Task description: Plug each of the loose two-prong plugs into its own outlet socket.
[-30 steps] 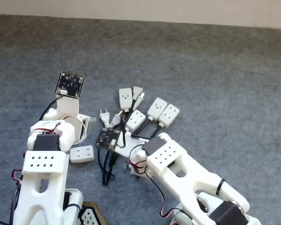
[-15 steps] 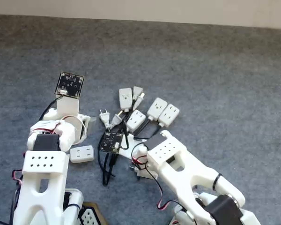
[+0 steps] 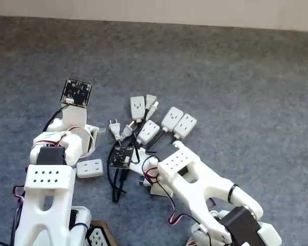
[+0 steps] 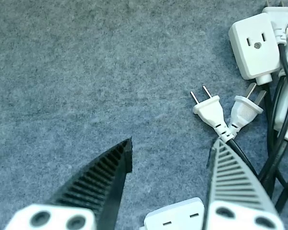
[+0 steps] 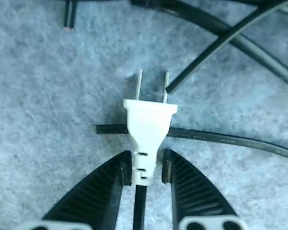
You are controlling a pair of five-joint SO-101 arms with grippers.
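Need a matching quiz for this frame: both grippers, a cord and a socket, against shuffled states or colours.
1 left gripper
2 right gripper
3 cord
4 socket

A black
B partly open around plug
C white
D open over carpet

Pairs: 1-D, 2-B, 3-A, 4-C

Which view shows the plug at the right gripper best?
The right wrist view: the plug lies close up, both prongs clear. In the high view the arm covers it; the left wrist view shows other plugs.
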